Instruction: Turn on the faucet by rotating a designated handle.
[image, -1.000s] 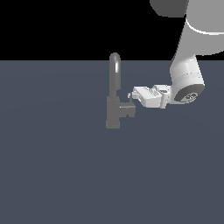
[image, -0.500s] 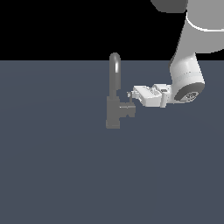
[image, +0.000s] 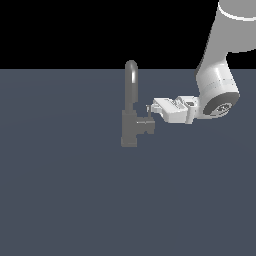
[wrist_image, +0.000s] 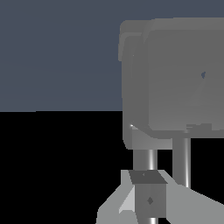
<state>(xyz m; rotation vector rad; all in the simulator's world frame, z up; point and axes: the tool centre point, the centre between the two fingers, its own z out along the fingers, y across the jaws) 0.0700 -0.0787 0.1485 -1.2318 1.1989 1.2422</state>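
Note:
The faucet (image: 131, 129) is a dull grey tap with a blocky body and a tall arched spout (image: 131, 80), standing mid-scene in the exterior view. The handle (image: 147, 124) is a short stub on the body's side toward the exterior view's right, with a thin upright lever (image: 148, 112). My gripper (image: 150, 108) reaches in from the exterior view's right, its tips at the top of the lever. In the wrist view the faucet body (wrist_image: 175, 78) fills much of the picture. The fingers (wrist_image: 148, 199) show there at the bottom, light grey on either side of a darker block.
The faucet stands on a plain dark blue-grey floor (image: 65, 190). The white arm (image: 217, 75) comes down from the upper right of the exterior view. Nothing else is in view.
Almost nothing: the gripper stays at the lever's top, and the faucet and handle look the same.

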